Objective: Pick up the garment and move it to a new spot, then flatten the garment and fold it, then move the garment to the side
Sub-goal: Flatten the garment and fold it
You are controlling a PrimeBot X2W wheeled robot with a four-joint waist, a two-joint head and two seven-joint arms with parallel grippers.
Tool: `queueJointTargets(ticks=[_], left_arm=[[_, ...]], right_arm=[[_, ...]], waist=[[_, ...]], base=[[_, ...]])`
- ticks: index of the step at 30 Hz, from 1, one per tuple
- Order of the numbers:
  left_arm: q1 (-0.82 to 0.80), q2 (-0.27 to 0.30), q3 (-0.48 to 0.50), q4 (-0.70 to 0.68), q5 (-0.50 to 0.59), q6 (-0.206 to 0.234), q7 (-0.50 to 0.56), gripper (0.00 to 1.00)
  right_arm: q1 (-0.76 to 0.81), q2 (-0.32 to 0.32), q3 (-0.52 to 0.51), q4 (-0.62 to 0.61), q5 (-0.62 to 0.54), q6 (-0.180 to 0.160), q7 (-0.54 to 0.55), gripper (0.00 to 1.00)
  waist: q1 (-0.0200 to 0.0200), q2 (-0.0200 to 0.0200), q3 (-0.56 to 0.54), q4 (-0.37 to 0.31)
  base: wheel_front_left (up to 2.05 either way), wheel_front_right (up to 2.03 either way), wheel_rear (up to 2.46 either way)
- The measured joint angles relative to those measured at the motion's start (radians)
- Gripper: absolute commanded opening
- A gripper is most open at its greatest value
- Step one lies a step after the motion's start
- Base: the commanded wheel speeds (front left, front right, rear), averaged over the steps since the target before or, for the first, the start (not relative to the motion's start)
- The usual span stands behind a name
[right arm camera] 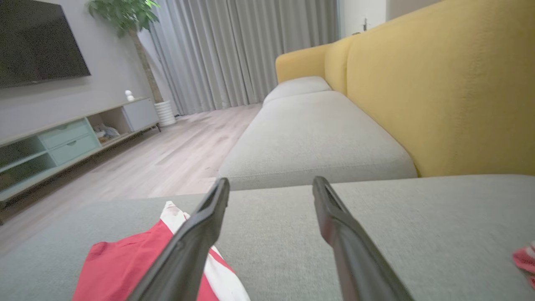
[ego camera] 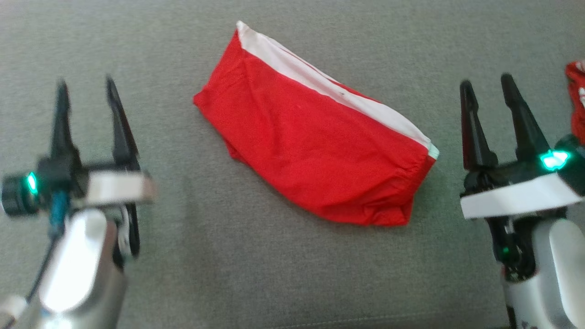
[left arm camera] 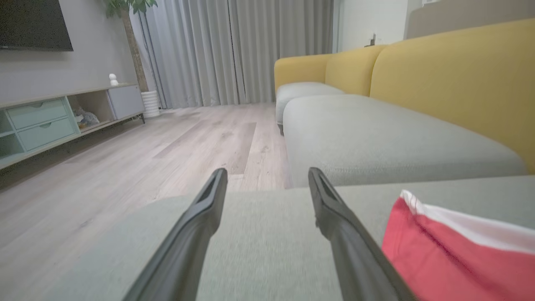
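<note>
Garment (ego camera: 311,151), red with a white band, is being shown folded and whole in the centre of the head view, lying slantwise from upper left to lower right. In the left wrist view the garment (left arm camera: 455,251) is being shown in part, at the lower right. In the right wrist view it (right arm camera: 117,267) is being partly covered at the lower left by one finger. A second red cloth (ego camera: 577,91) is being seen at the right edge of the head view and at the lower right edge of the right wrist view.

The left gripper (ego camera: 86,83) is being held wide open and empty at the left of the frame, well apart from the garment. The right gripper (ego camera: 486,81) is likewise being held wide open and empty at the right, near the garment's lower right end but not touching it.

The garment is being borne by a grey cushion (ego camera: 292,274). In the wrist views a yellow backrest (left arm camera: 451,83), a wooden floor (left arm camera: 167,146), grey curtains (left arm camera: 234,50), a cabinet (left arm camera: 42,121) and a TV (right arm camera: 37,42) are being shown.
</note>
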State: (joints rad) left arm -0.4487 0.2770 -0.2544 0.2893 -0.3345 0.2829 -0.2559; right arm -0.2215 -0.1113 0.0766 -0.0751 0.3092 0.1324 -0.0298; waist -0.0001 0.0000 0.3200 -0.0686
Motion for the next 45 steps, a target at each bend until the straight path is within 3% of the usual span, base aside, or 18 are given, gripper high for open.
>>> queueJointTargets(ticks=[6,25,29,33,39,45], left_arm=[[0.135,0.012,-0.009,-0.078,-0.012,0.008,0.077,1.00],[0.149,0.034,-0.032,-0.134,-0.031,0.004,0.151,1.00],[0.095,0.033,-0.055,-0.133,-0.055,-0.051,0.178,1.00],[-0.087,0.016,-0.121,-0.067,-0.072,-0.130,0.274,1.00],[-0.289,-0.060,-0.223,0.167,-0.093,-0.249,0.434,1.00],[-0.369,-0.112,-0.270,0.415,-0.113,-0.305,0.543,1.00]], right_arm=[[0.093,0.000,-0.042,-0.049,-0.023,0.000,0.051,1.00],[0.134,0.016,-0.049,-0.080,-0.023,0.000,0.083,1.00],[0.130,0.016,-0.050,-0.087,-0.023,0.000,0.084,1.00],[0.126,0.016,-0.058,-0.093,-0.023,0.000,0.089,1.00],[0.099,0.017,-0.050,-0.093,-0.019,0.000,0.092,1.00],[0.090,0.018,-0.050,-0.089,-0.015,0.000,0.093,1.00]], waist=[[0.0000,0.0000,-0.022,0.028],[0.0000,0.0000,-0.028,0.021],[0.0001,0.0000,-0.010,0.022],[0.0001,0.0000,0.013,0.020],[0.0002,0.0000,0.048,-0.006],[0.0003,0.0000,0.076,-0.032]], base=[[0.00,0.00,0.00],[0.00,0.00,0.00],[0.00,0.00,0.00],[0.00,0.00,0.00],[0.00,0.00,0.00],[0.00,0.00,0.00]])
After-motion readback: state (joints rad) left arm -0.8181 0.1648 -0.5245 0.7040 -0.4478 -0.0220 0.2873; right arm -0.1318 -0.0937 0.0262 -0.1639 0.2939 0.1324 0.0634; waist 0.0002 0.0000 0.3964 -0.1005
